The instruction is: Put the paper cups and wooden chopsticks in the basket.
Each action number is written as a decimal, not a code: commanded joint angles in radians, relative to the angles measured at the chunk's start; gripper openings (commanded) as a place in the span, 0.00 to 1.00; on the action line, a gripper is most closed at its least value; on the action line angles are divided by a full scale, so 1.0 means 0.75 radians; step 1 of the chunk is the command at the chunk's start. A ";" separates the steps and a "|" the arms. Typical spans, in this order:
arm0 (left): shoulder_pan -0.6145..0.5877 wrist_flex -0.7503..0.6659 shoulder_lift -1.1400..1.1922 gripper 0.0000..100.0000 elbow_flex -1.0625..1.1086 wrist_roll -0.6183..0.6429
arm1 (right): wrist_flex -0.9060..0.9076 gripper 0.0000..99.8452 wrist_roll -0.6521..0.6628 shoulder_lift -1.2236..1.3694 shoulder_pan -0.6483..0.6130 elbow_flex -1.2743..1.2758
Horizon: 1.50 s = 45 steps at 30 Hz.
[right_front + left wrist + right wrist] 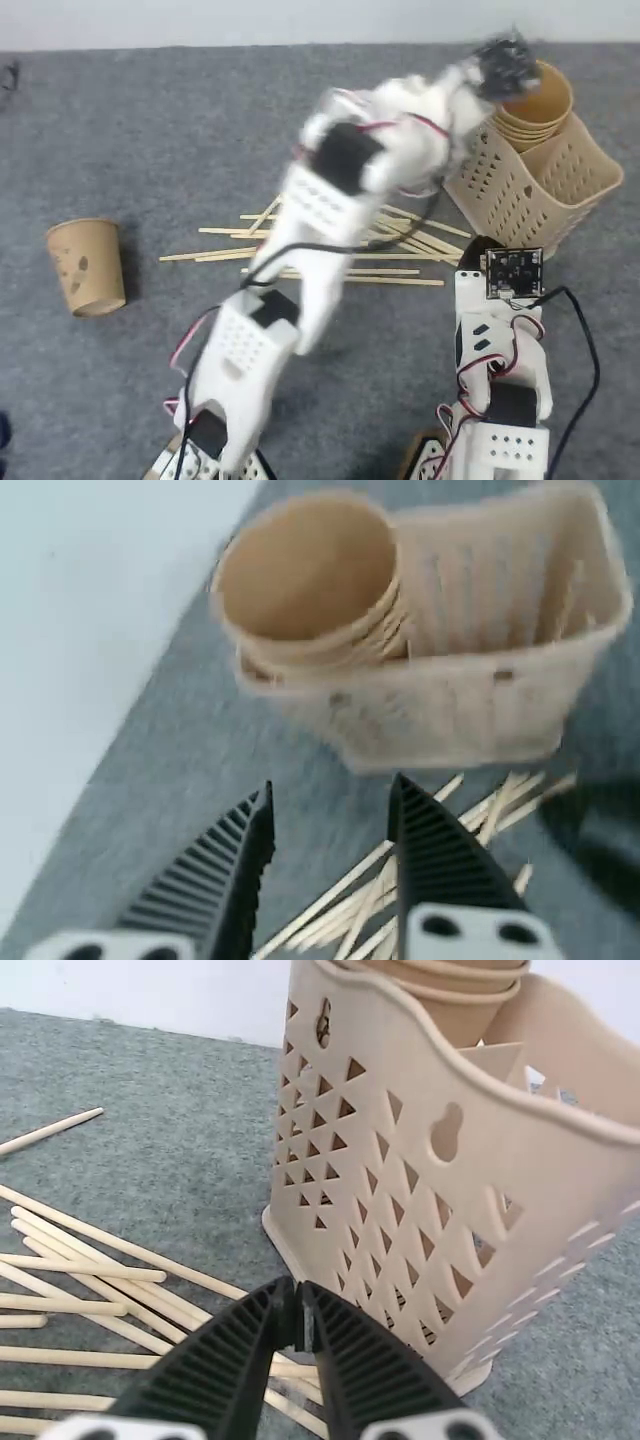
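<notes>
Left hand (510,62): black, toothed, held high over the rim of the basket beside the stacked cups. In the left wrist view its jaws stand well apart with nothing between them (330,850).

Single brown paper cup (86,266): lying on the grey bench (150,130) at the far left, well apart from everything else.

Pale wooden chopsticks (215,254): a loose scatter lying flat on the bench at mid-field, crossing one another and partly hidden under the white left arm. The right end of the scatter reaches the foot of the basket (90,1270).

Beige perforated plastic basket (530,205): upright at the right of the bench, divided into two compartments (400,1180).

Nested stack of brown paper cups (545,105): upright in the basket's compartment farther from the arm bases, rims above the basket wall (300,580).

Right hand (297,1310): black, low over the chopsticks, just beside the basket's near corner. Jaws pressed together, gripping nothing.
</notes>
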 commanded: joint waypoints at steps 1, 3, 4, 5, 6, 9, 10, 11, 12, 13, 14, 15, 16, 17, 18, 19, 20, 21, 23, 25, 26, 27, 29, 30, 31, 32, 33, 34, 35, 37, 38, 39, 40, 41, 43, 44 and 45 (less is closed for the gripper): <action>-0.305 0.108 -0.256 0.18 -0.003 -0.035 | -0.036 0.01 0.016 -0.021 -0.001 0.027; -0.432 0.108 -0.340 0.18 0.111 -0.063 | -0.036 0.01 0.016 -0.021 -0.001 0.027; -0.491 0.108 -0.393 0.18 0.175 -0.084 | -0.036 0.01 0.016 -0.021 -0.001 0.027; -0.548 0.108 -0.440 0.18 0.238 -0.102 | -0.036 0.01 0.016 -0.021 -0.003 0.027; -0.606 0.106 -0.491 0.18 0.312 -0.133 | -0.036 0.01 0.016 -0.021 -0.005 0.027; -0.763 0.100 -0.642 0.18 0.541 -0.293 | -0.036 0.01 0.016 -0.021 -0.005 0.027; -0.816 0.100 -0.679 0.18 0.611 -0.362 | -0.036 0.01 0.016 -0.021 -0.005 0.027; -0.869 0.100 -0.712 0.18 0.670 -0.423 | -0.036 0.01 0.016 -0.021 -0.005 0.027; -0.925 0.098 -0.734 0.18 0.729 -0.481 | -0.036 0.01 0.016 -0.021 -0.005 0.027; -0.978 0.092 -0.747 0.18 0.776 -0.528 | -0.036 0.01 0.016 -0.021 -0.005 0.027; -1.031 0.078 -0.753 0.18 0.815 -0.567 | -0.036 0.01 0.016 -0.021 -0.005 0.027; -1.092 0.061 -0.755 0.18 0.844 -0.597 | -0.036 0.01 0.016 -0.021 -0.005 0.027; -1.158 0.039 -0.753 0.18 0.866 -0.626 | -0.036 0.01 0.016 -0.021 -0.005 0.027; -1.215 0.006 -0.745 0.18 0.891 -0.655 | -0.036 0.01 0.016 -0.021 -0.005 0.027; -1.272 -0.027 -0.730 0.18 0.918 -0.687 | -0.036 0.01 0.016 -0.021 -0.003 0.027; -1.330 -0.068 -0.712 0.18 0.948 -0.726 | -0.036 0.01 0.016 -0.021 -0.003 0.027; -1.379 -0.115 -0.683 0.18 0.983 -0.769 | -0.036 0.01 0.016 -0.021 -0.003 0.027; -1.422 -0.166 -0.653 0.18 1.018 -0.812 | -0.036 0.01 0.016 -0.021 -0.003 0.027; -1.493 -0.252 -0.579 0.18 1.063 -0.892 | -0.036 0.01 0.016 -0.021 -0.003 0.027; -1.553 -0.319 -0.509 0.18 1.063 -0.943 | -0.032 0.01 0.016 -0.021 -0.003 0.027; -1.575 -0.354 -0.483 0.18 1.063 -0.962 | -0.032 0.01 0.016 -0.021 -0.003 0.027; -1.596 -0.383 -0.456 0.18 1.063 -0.980 | -0.030 0.01 0.016 -0.021 -0.003 0.027; -1.626 -0.428 -0.407 0.18 1.063 -1.041 | -0.028 0.01 0.016 -0.021 -0.005 0.027; -1.639 -0.438 -0.381 0.18 1.063 -1.072 | -0.028 0.01 0.016 -0.021 -0.005 0.027; -1.645 -0.448 -0.358 0.18 1.065 -1.099 | -0.028 0.01 0.016 -0.021 -0.005 0.027; -1.647 -0.454 -0.333 0.18 1.067 -1.117 | -0.028 0.01 0.016 -0.021 -0.005 0.027; -1.653 -0.458 -0.305 0.18 1.065 -1.123 | -0.028 0.01 0.016 -0.021 -0.005 0.027; -1.655 -0.464 -0.278 0.18 1.063 -1.123 | -0.030 0.01 0.016 -0.021 -0.005 0.027; -1.657 -0.479 -0.252 0.17 1.063 -1.123 | -0.030 0.01 0.016 -0.021 -0.005 0.027; -1.657 -0.518 -0.196 0.11 1.063 -1.127 | -0.030 0.01 0.016 -0.021 -0.005 0.027; -1.659 -0.538 -0.172 0.07 1.063 -1.127 | -0.028 0.01 0.016 -0.021 -0.007 0.027; -1.659 -0.556 -0.151 0.02 1.063 -1.127 | -0.028 0.01 0.016 -0.021 -0.007 0.027; -1.659 -0.573 -0.133 0.00 1.063 -1.127 | -0.028 0.01 0.016 -0.021 -0.007 0.027; -1.659 -0.587 -0.117 0.02 1.063 -1.127 | -0.028 0.01 0.016 -0.021 -0.007 0.027; -1.659 -0.614 -0.086 0.01 1.063 -1.127 | -0.028 0.01 0.016 -0.021 -0.007 0.027; -1.661 -0.620 -0.072 0.01 1.063 -1.129 | -0.028 0.01 0.016 -0.021 -0.007 0.027; -1.667 -0.622 -0.059 0.01 1.063 -1.144 | -0.028 0.01 0.016 -0.021 -0.007 0.027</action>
